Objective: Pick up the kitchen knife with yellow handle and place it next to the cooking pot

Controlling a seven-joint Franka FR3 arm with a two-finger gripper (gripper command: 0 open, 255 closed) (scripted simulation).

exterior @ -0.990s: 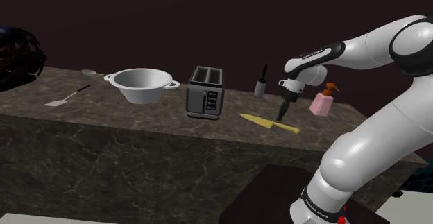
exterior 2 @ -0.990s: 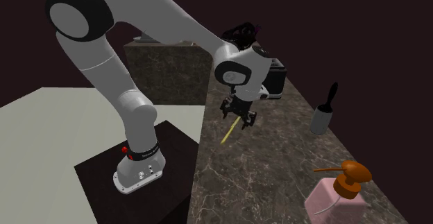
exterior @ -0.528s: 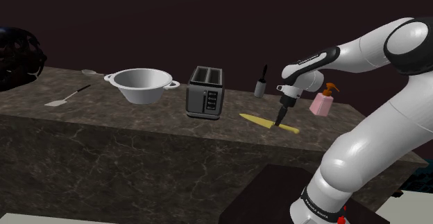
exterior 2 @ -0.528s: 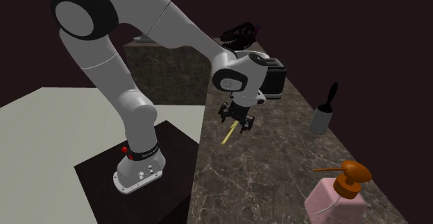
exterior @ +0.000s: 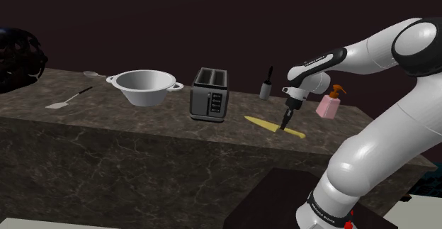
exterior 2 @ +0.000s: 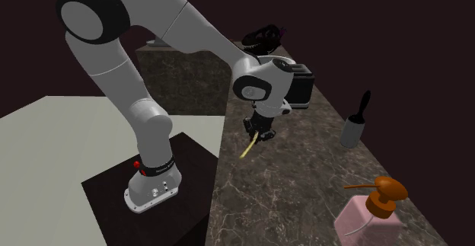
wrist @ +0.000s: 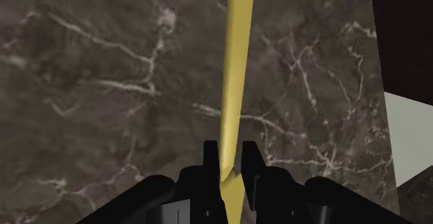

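Right of centre in the shoulder view, on the dark veined counter (exterior: 106, 118): yellow knife (exterior: 263, 122), flat on the stone, slanting down toward the right, yellow from end to end. Straight down onto it, near its lower-right end, the black gripper (exterior: 285, 125), at the tip of the white arm (exterior: 368, 50) reaching in from the right edge. In the wrist view, fingers (wrist: 210, 157) drawn narrow, one on each side of the knife (wrist: 234, 77) and pressed against it, nothing but the yellow strip between them; gripper (wrist: 230, 150) clasping the knife, the rest of the strip running away from the fingertips across the marbled counter (wrist: 104, 84). Same hold at the centre of the second exterior view: gripper (exterior 2: 259, 135) low over the counter (exterior 2: 304, 176) near its left edge, knife (exterior 2: 245, 151) poking out beneath it toward lower left. Well apart from the knife, left of centre in the shoulder view, a pale cooking pot (exterior: 145, 91) with two side handles. Between pot and knife, a dark toaster (exterior: 209, 94). Just left of the gripper in that frame, an upright black-handled brush (exterior: 267, 84); to its right, a pink soap dispenser (exterior: 328, 104) with an orange pump. Far left, a spoon (exterior: 67, 100) lying on the counter. Lower right, the dark stand (exterior: 283, 199) under the arm's base.
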